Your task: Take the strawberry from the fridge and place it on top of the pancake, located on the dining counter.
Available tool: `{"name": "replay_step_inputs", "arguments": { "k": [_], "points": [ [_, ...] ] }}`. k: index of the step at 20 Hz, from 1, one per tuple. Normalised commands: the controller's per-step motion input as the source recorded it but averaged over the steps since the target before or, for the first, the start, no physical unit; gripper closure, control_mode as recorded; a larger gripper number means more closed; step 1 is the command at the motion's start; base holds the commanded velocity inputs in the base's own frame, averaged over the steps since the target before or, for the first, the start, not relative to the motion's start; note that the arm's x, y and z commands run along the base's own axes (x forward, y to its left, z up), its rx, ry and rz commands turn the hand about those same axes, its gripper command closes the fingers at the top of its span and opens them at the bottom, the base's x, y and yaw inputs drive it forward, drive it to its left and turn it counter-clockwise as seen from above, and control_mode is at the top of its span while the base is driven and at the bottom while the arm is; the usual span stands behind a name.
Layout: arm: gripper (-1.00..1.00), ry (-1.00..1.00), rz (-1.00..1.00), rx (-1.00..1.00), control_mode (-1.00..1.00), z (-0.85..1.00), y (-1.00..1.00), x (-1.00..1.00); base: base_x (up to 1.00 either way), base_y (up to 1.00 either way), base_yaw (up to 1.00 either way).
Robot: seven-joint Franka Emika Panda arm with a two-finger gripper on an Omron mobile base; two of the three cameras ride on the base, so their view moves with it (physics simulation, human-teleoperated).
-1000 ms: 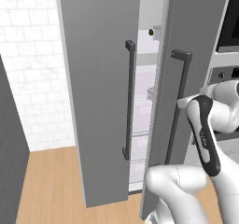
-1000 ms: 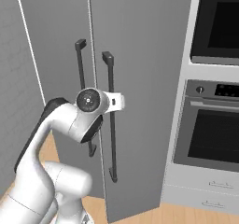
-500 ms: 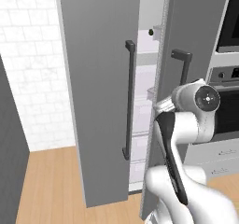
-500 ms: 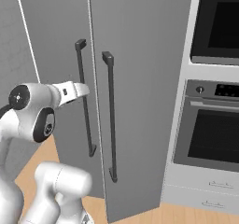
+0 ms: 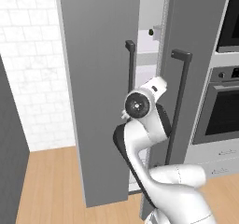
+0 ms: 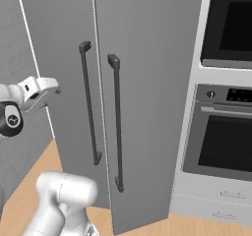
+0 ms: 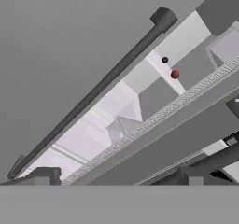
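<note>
Strawberry (image 7: 175,74) on a white fridge shelf, seen through the gap of the part-open right door.

Sits as a tiny red berry just beside a small dark object (image 7: 164,59) on the same shelf. Fridge (image 5: 105,78) stands with right door swung out a little, left door shut, dark bar handles (image 6: 115,122) side by side. Gripper (image 6: 47,88) hovers in front of the gap between the doors, jaws spread wide and gripping nothing. Black built-in oven (image 6: 229,141) to the right of the fridge.

Matte grey fridge (image 5: 102,78) with dark bar handles and white shelves; a tiny red strawberry (image 7: 175,74) inside. Black oven (image 6: 226,136), white brick wall (image 5: 28,69), light wood floor (image 5: 51,190).
</note>
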Motion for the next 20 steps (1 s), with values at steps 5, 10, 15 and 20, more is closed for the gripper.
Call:
{"name": "replay_step_inputs", "arguments": {
  "k": [5, 10, 15, 20],
  "points": [
    [-1.0, 0.21, -0.1, -0.16, -1.0, 0.0, 0.11, 0.74, 0.0, 0.0, 0.0],
    [-1.0, 0.11, -0.04, -0.03, -1.0, 0.0, -0.26, 0.8, 0.0, 0.0, 0.0],
    [-1.0, 0.11, -0.03, -0.04, -1.0, -0.01, -0.07, 0.8, 0.0, 0.0, 0.0],
    [-1.0, 0.06, -0.01, -0.03, -1.0, 0.0, -0.14, 0.51, 0.0, 0.0, 0.0]
  ]
}}
